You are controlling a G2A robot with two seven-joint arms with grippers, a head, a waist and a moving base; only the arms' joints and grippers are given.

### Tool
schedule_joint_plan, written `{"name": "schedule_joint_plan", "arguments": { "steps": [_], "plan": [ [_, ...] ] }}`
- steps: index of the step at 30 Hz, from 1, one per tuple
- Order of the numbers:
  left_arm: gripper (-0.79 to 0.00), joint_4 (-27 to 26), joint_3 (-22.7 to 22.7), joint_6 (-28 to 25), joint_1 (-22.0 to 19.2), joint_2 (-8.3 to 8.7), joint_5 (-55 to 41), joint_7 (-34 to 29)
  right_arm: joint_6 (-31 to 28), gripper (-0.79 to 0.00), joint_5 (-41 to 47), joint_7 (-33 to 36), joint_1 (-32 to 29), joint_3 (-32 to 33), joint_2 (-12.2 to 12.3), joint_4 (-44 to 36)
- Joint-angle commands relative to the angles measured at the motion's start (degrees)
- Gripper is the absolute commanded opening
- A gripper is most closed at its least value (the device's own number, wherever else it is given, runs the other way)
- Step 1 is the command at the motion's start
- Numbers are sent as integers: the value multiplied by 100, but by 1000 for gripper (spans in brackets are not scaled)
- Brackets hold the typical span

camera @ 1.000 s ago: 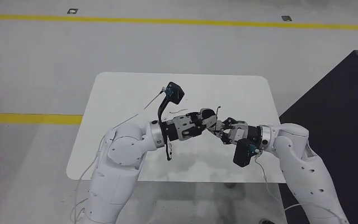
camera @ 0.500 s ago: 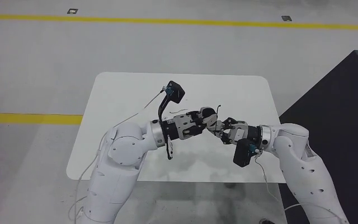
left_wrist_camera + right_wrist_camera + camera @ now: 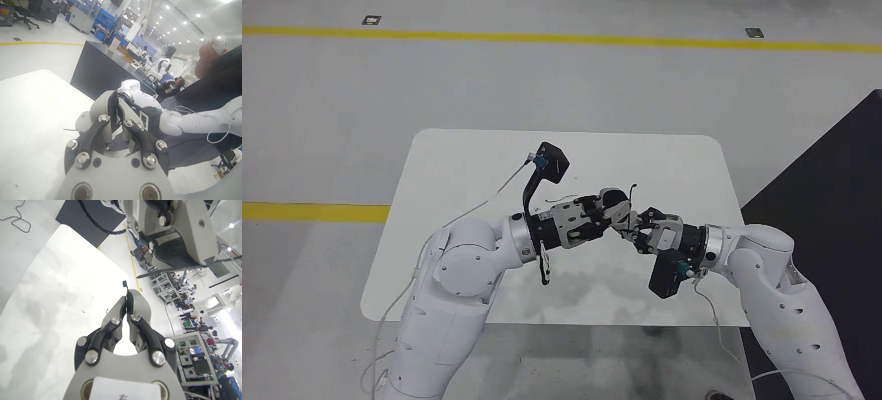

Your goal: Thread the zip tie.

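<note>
Left gripper [image 3: 115,106] and right gripper [image 3: 127,300], each tight on the zip tie [image 3: 124,283], above the table [image 3: 462,200].

You've got bright ceiling lights [image 3: 184,22], glare washing out worktop [image 3: 28,113] in wrist cams, soft shadows, fisheye bend @ edges

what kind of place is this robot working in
Probably a robotics lab or factory hall: a yellow line crosses the floor, shelves of blue bins stand behind, and another white robot stands farther off.
</note>
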Motion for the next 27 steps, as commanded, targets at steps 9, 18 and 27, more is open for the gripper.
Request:
{"name": "schedule_joint_plan", "arguments": {
  "steps": [9,18,27],
  "plan": [
    [-785,103,76,84,-78,67,127,89,75,-785,144,-136,-57,-17,58,-63],
    [-785,-145,27,144,80,151,196,140,75,-785,144,-136,-57,-17,58,-63],
    [-785,-251,86,156,117,211,250,217,75,-785,144,-136,-57,-17,58,-63]
  ]
}}
